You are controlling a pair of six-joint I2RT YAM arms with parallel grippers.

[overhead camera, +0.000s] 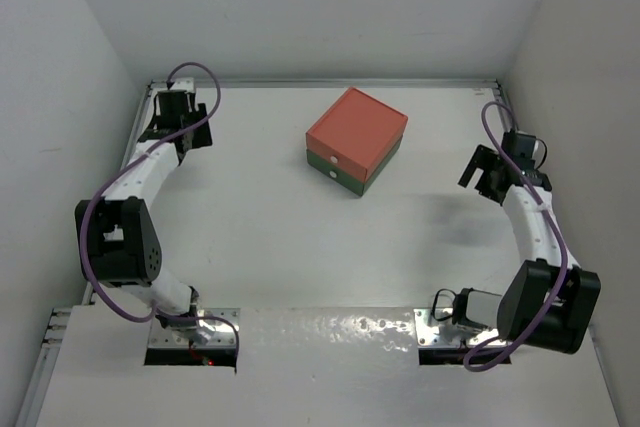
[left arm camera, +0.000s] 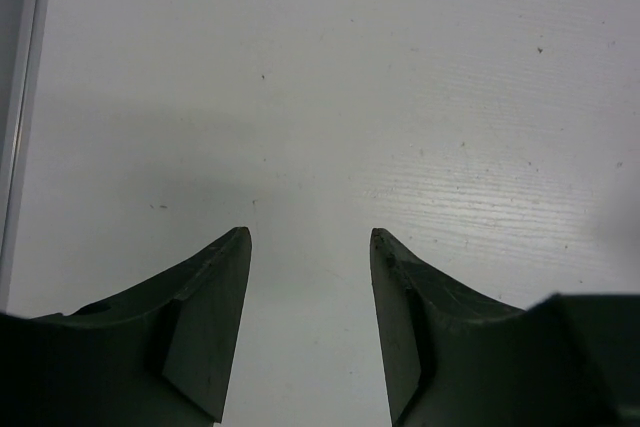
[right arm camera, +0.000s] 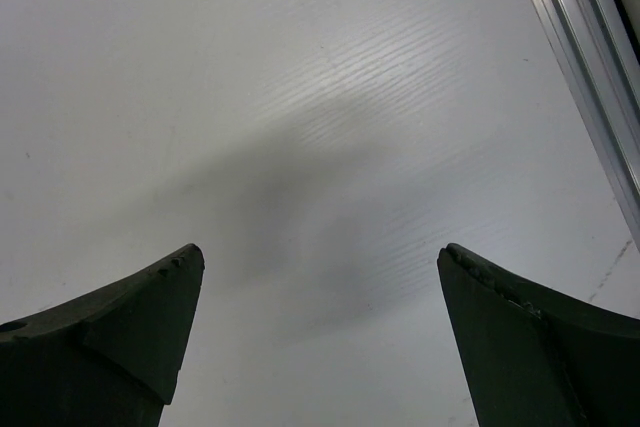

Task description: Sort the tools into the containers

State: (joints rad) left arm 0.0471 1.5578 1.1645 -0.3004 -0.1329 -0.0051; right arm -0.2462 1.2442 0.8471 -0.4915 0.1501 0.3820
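Left arm, right arm — jaws apart

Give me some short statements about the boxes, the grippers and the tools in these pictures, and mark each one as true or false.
1. The orange-red box sits on top of the dark green box. True.
2. The left gripper holds a wrench. False: its fingers stand apart over bare table.
3. The right gripper is open and empty. True.
4. Both grippers touch the boxes. False: each is off to its own side, apart from them.
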